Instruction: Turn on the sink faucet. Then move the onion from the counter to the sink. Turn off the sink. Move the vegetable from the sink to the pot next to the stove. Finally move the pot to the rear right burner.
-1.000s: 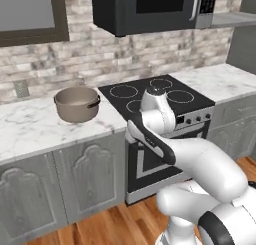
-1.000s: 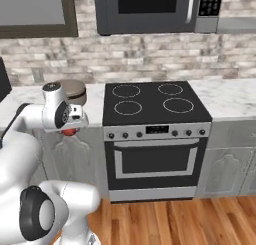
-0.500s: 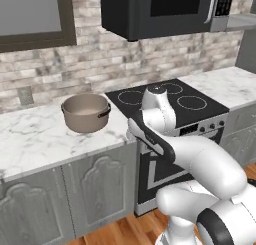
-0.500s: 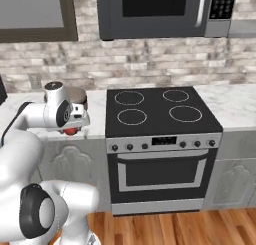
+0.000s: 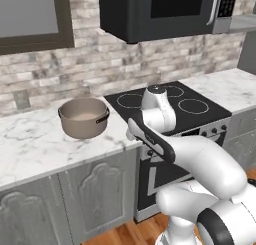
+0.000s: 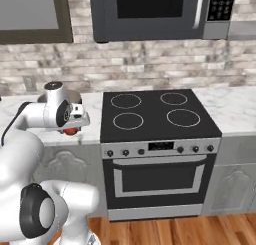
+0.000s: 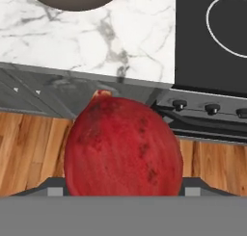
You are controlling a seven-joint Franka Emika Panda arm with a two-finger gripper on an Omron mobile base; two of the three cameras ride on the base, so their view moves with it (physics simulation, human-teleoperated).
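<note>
- The arm was folded close to the base, its hand pointing down in front of the counter [image 5: 30,144] edge, between the pot [image 5: 83,117] and the stove [image 6: 157,116].
- The gripper [image 6: 73,130] was clamped on the onion [image 7: 123,147], held in the air.
- In the hand view, the onion hung over the wooden floor [image 7: 29,143], below the counter's edge.

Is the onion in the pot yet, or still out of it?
Out. The onion sits in the gripper above the floor by the counter edge; the pot looks empty.
</note>
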